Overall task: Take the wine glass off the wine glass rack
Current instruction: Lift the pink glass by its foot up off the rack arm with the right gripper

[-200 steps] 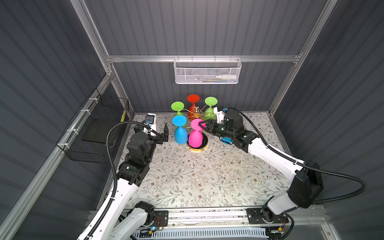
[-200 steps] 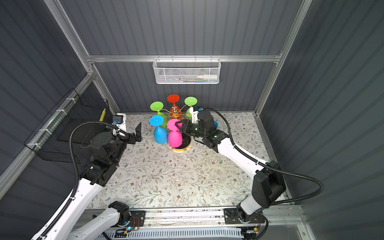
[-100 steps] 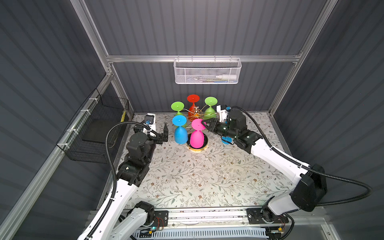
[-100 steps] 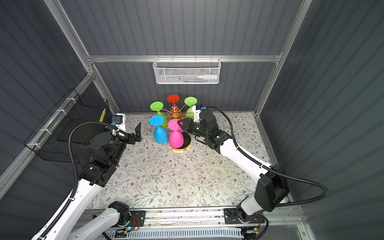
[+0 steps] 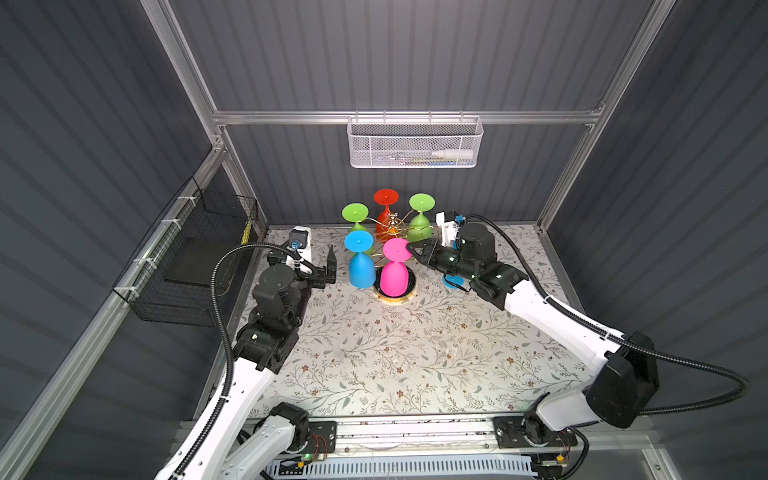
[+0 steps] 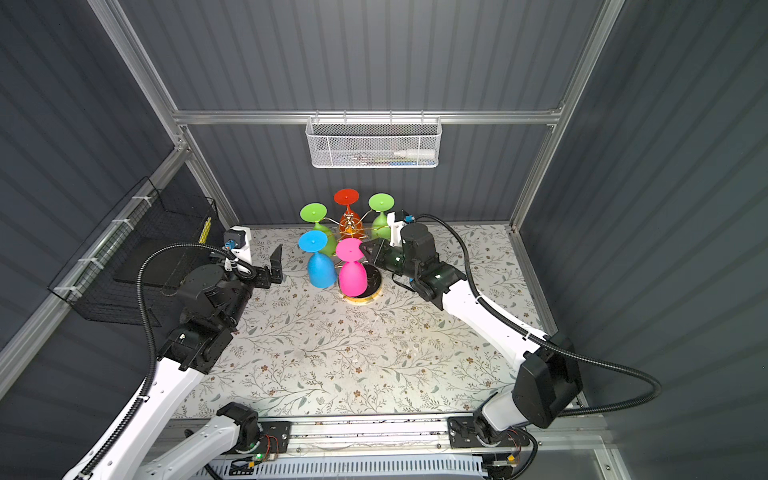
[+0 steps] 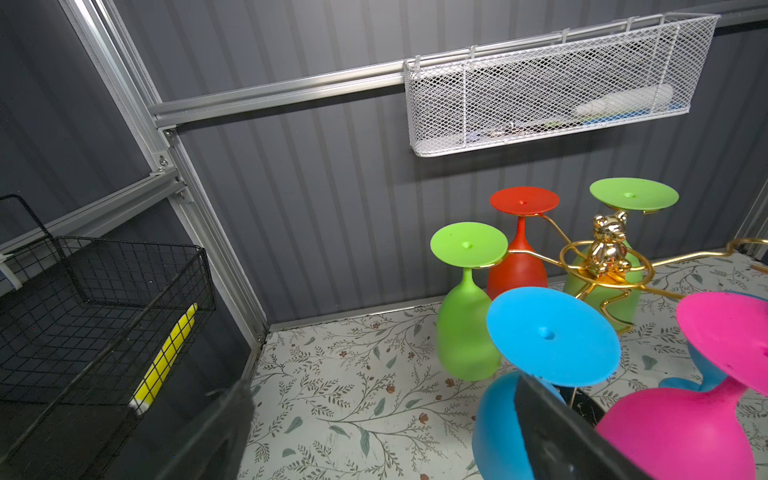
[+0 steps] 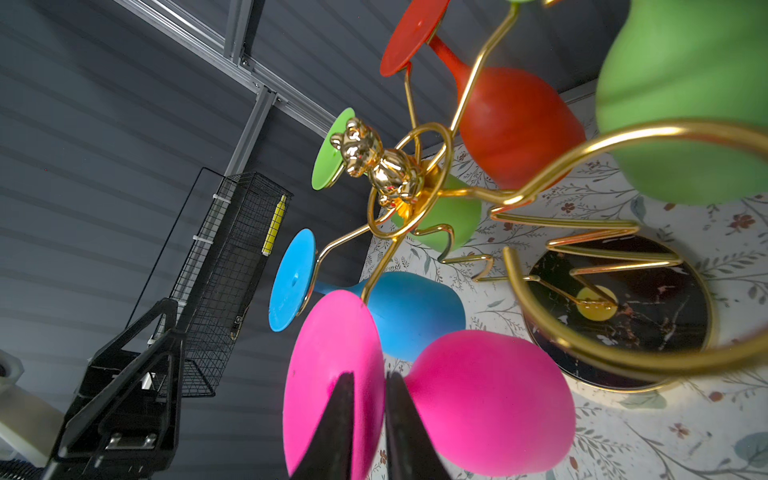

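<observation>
Mesh basket (image 5: 395,145) holds a tube (image 5: 451,154); wire basket (image 5: 166,299), a yellow stick (image 7: 166,357). Pink wine glass (image 5: 394,279) hangs inverted, right gripper (image 8: 370,376) narrow astride its foot's rim, hold unclear; left gripper (image 7: 382,380) gapes empty.

Both top views look steeply down from the front over the whole desk (image 5: 395,353). Both wrist views sit close, facing the wine glass rack (image 7: 604,249) from opposite sides.

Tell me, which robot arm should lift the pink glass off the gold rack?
The right arm. The right gripper is closing on the pink wine glass's foot, while the left gripper hangs open and empty beside the blue wine glass.
</observation>
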Available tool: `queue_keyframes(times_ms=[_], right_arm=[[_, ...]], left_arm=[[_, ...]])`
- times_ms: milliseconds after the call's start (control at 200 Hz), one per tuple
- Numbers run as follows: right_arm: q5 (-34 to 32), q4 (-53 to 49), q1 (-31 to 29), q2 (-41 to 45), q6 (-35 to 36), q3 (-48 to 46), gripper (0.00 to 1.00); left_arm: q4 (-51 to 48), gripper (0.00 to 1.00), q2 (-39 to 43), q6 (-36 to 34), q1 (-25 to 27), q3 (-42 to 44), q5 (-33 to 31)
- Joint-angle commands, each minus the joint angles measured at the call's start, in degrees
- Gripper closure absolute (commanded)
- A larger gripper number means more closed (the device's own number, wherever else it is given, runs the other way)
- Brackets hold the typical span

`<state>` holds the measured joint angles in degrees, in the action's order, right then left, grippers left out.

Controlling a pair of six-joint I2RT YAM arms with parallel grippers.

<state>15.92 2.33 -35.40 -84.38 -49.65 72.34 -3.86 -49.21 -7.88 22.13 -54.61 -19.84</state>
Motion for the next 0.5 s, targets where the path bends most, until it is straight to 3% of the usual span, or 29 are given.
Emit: queue_keyframes(times_ms=[0, 495], right_arm=[[-0.6, 0.4, 0.1, 1.3, 0.8, -0.5, 0.84], [-0.9, 0.2, 0.2, 2.3, 0.6, -0.7, 0.9]], left_arm=[[0.3, 0.0, 1.0, 0.3, -0.3, 0.0, 0.4], [0.3, 0.0, 0.9, 0.4, -0.3, 0.1, 0.5]])
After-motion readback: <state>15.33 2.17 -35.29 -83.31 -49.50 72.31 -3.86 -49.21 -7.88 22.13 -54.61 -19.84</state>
